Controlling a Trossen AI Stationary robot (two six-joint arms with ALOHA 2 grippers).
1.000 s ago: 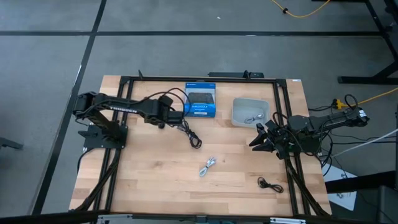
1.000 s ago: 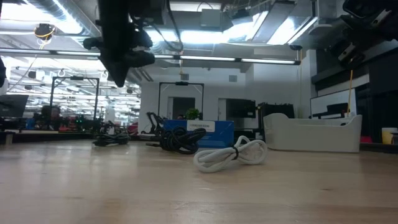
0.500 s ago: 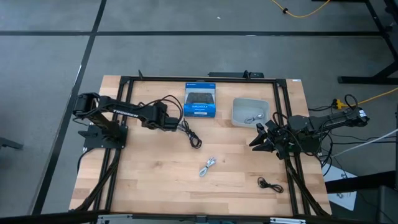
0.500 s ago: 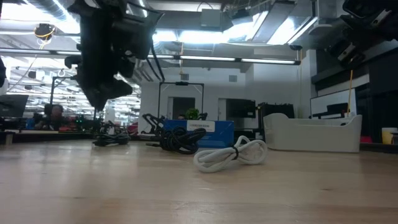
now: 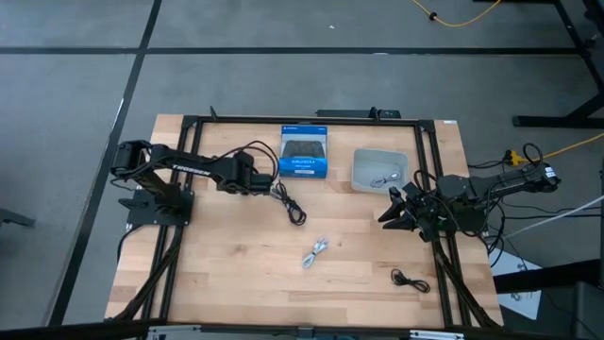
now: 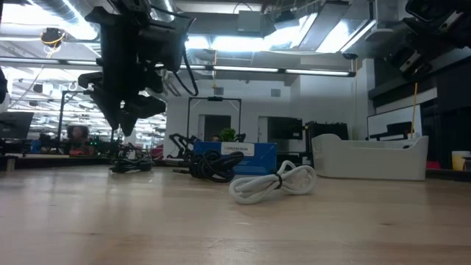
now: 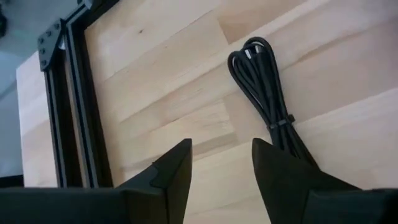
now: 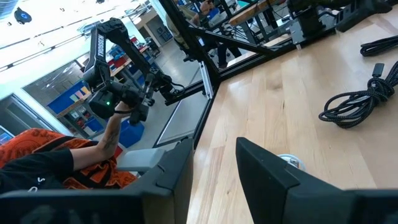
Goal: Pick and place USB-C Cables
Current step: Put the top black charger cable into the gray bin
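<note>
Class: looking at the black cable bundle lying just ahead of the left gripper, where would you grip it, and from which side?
Probably from straight above, across the tied middle of the black cable bundle. It lies flat as a long narrow coil, and the strands are pinched slimmest at the tie. The left gripper is open with bare wood around.

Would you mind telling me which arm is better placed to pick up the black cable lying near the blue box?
Left. The left gripper hangs open beside the black cable; the right gripper waits near the table's right edge.

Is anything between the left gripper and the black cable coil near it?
Nothing visible. The left gripper hangs open above bare table, and the black cable lies just ahead of its fingers.
</note>
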